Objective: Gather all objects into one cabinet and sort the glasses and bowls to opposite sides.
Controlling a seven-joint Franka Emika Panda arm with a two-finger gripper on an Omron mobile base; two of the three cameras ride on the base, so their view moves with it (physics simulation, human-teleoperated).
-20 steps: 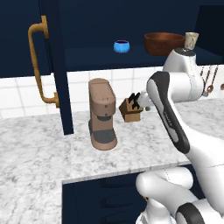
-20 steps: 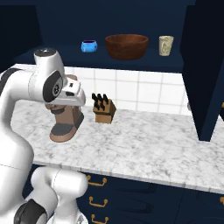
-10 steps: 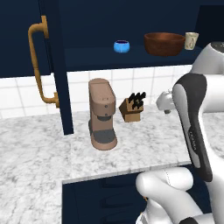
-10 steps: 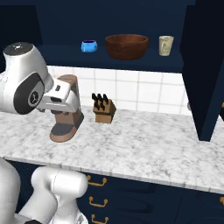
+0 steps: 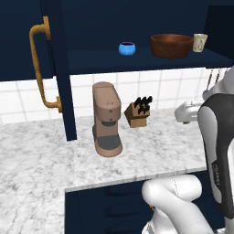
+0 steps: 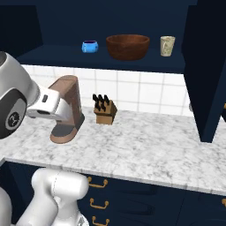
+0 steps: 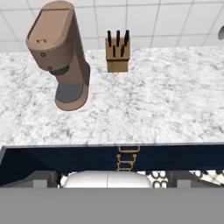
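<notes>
My pincer is open and empty, low over the counter's front edge, while the pale beige cup sits high above on the navy cabinet shelf.

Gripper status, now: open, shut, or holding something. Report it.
Gripper: open, holding nothing; it hangs above the marble counter, with nothing between its fingertips.
</notes>
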